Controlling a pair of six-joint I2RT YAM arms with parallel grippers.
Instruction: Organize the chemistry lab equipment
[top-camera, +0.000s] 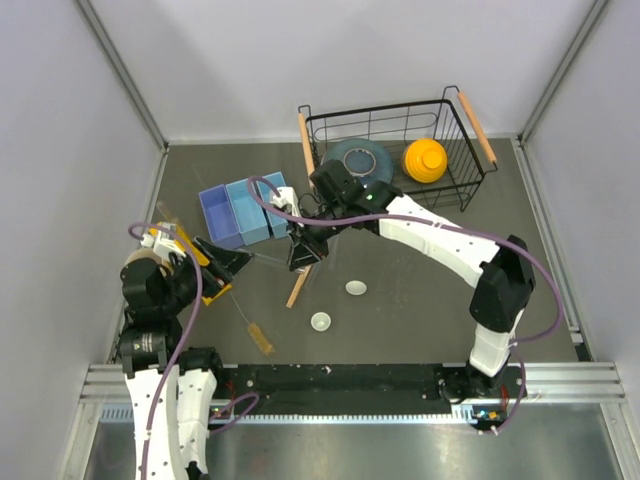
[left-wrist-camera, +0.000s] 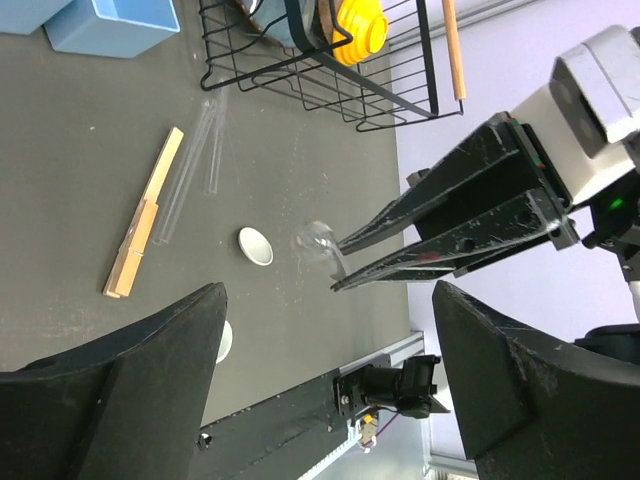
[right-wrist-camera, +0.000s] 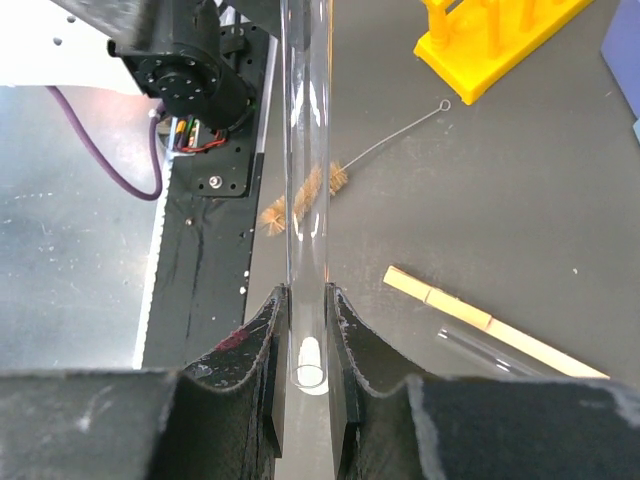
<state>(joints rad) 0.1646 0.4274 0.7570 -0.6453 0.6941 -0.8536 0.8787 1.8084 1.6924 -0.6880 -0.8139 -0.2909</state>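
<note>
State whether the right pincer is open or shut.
Shut. The right pincer clamps a clear tube, with both fingers pressed against its sides.

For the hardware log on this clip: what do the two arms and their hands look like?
The left arm and right arm have white shells with black joints, and a purple cable loops along each. The left hand and right hand are black, with scuffed wedge-shaped fingers tapering to points. A green light glows on the right wrist.

Clear glass tube (right-wrist-camera: 307, 120) pinched in right end effector (right-wrist-camera: 305, 300). Tan wooden stick (top-camera: 296, 291), amber-bristled wire brush (top-camera: 260, 337), white dish (top-camera: 355, 288) and second dish (top-camera: 320, 321) lie apart on worktop (top-camera: 430, 300).
</note>
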